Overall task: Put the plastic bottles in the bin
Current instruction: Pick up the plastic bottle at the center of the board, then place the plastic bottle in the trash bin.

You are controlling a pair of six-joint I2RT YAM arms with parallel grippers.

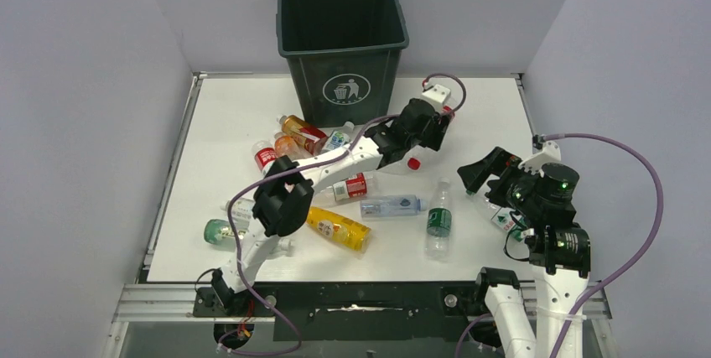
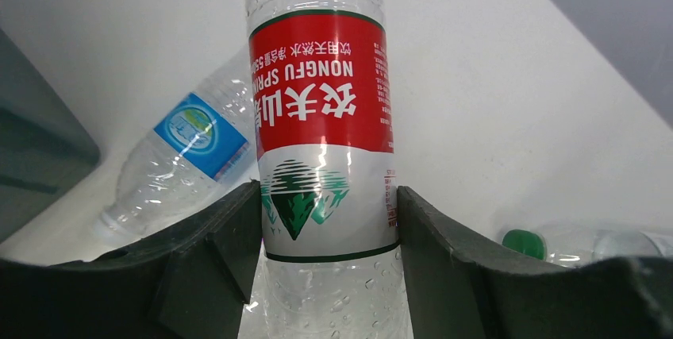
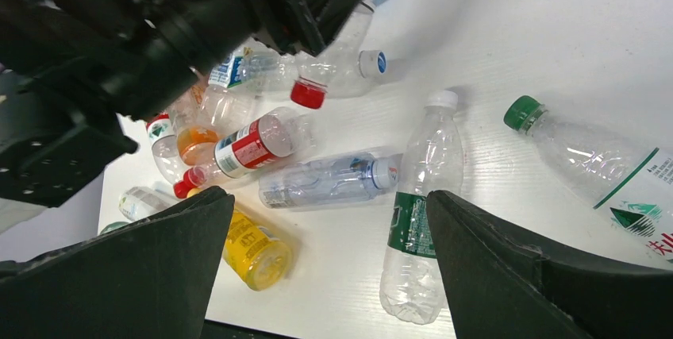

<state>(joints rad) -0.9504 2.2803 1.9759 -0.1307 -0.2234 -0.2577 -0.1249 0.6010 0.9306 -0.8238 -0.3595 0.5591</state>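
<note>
- The left end effector (image 2: 325,200) is clamped on a red-labelled bottle (image 2: 317,93), just near and right of the bin (image 1: 312,81).
- The bin stands at the far edge of the worktop (image 1: 226,123), about centre.
- The right end effector (image 3: 329,194) hangs over the right side, jaws wide apart, holding nothing.
- A green-labelled bottle (image 1: 438,220), a yellow-orange bottle (image 1: 339,229) and several others lie scattered on the worktop, nearer than the bin.

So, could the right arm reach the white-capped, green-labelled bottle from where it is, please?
Probably yes: the right gripper is open and near the green-labelled bottle, with nothing lying on it.
</note>
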